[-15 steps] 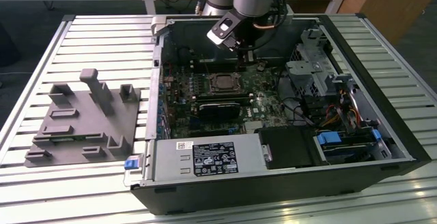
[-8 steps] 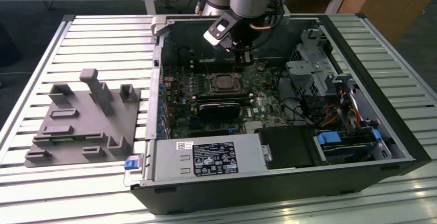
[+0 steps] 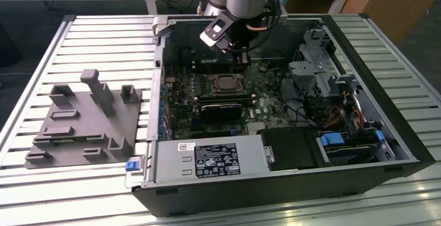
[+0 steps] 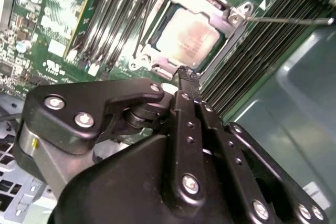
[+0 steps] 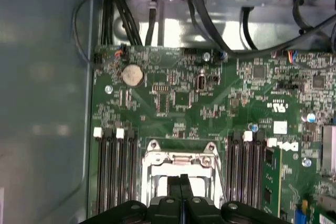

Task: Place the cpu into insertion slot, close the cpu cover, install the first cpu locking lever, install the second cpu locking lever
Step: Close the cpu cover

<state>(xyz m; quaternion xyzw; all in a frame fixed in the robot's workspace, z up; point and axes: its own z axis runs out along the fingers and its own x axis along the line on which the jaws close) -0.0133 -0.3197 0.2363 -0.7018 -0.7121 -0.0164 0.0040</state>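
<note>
- The cpu (image 4: 188, 38) already lies flat in the insertion slot (image 3: 224, 83) on the motherboard (image 5: 173, 98), inside the open computer case (image 3: 386, 133). Its dull metal top shows through the opening of the frame.
- The cpu cover (image 5: 178, 157) appears to be folded down over the chip, its silvery frame lying around the metal top. By that reading, placing and covering are done.
- In the second wrist view a thin wire locking lever (image 4: 289, 20) juts away from one corner of the socket, out over the memory slots (image 4: 262, 61). It looks unlatched, so I judge the step in hand to be the lever work. Which of the two levers it is cannot be told.
- The gripper (image 4: 188, 74) has its two fingers pressed together with nothing between them. It hangs just above the socket's edge, near the frame; whether the tip touches the frame cannot be seen.
- In the exterior view the arm reaches down into the case, with the gripper (image 3: 241, 58) just beyond the socket.
- Judgement: latching calls for the closed fingertip to meet a very thin wire squarely, then push it down and sideways under its catch. It must not slip onto the board or the memory slots alongside.
</note>
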